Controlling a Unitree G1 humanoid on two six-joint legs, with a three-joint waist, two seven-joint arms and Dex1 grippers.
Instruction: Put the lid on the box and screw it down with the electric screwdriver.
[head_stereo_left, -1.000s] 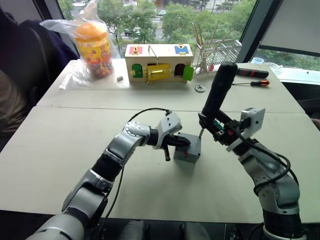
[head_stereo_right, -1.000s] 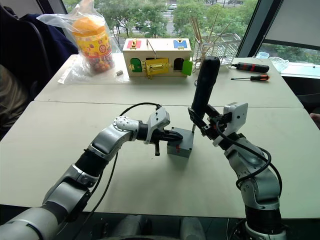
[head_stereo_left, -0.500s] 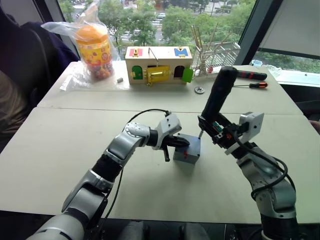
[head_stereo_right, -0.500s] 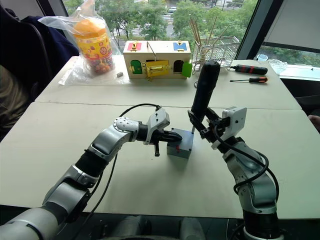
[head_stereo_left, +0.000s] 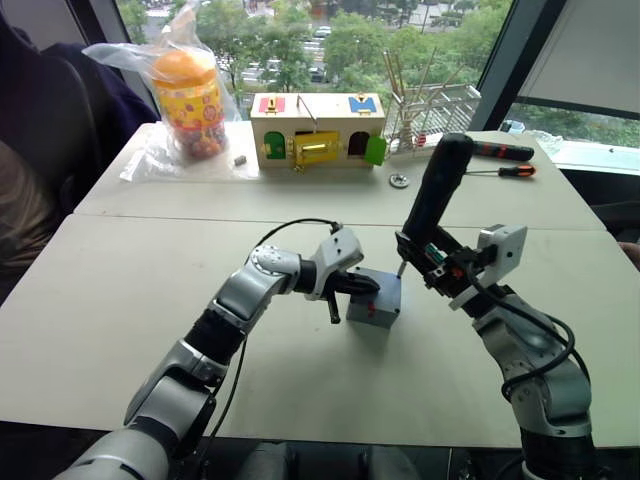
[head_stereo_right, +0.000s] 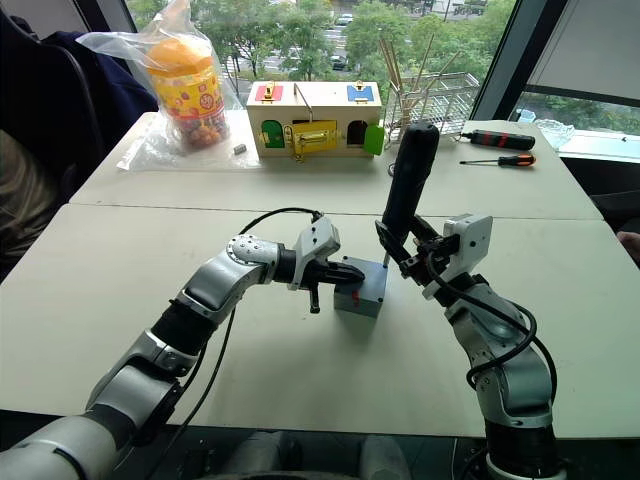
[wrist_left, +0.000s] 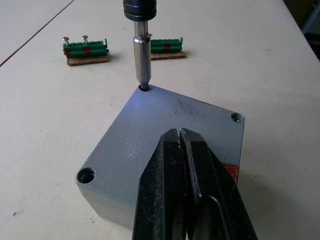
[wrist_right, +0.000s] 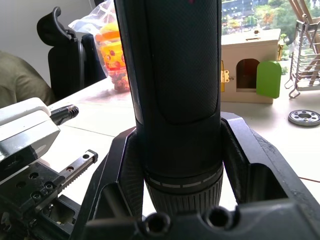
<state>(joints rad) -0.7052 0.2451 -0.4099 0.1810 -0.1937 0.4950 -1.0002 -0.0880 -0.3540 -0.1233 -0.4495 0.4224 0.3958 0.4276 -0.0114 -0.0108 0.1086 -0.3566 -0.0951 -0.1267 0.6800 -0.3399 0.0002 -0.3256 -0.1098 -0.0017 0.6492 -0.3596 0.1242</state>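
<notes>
The table (head_stereo_left: 120, 290) carries everything, and since half a second ago almost nothing on it has shifted; only against the frame a full second back does the whole picture sit slightly differently, which is the camera moving, not the things.

The right gripper (head_stereo_left: 428, 258) stays clamped around the lower body of the screwdriver (head_stereo_left: 437, 190), its fingers (wrist_right: 125, 170) pressed against both sides of the black barrel. The driver leans a little, top tilted away from the robot, as before.

The box (head_stereo_left: 376, 300) stands directly under the driver's tip, with the lid (wrist_left: 170, 135) seated flush on it. The bit (wrist_left: 141, 67) sits in the lid's corner hole on the far side, unchanged from the earlier frames.

The left gripper (head_stereo_left: 362, 284) still rests on the lid, on the side of the box away from the driver, its fingers (wrist_left: 187, 175) pressed together and holding nothing.

Beyond the bit lie two green screw strips (wrist_left: 85, 47), well apart from the box.
</notes>
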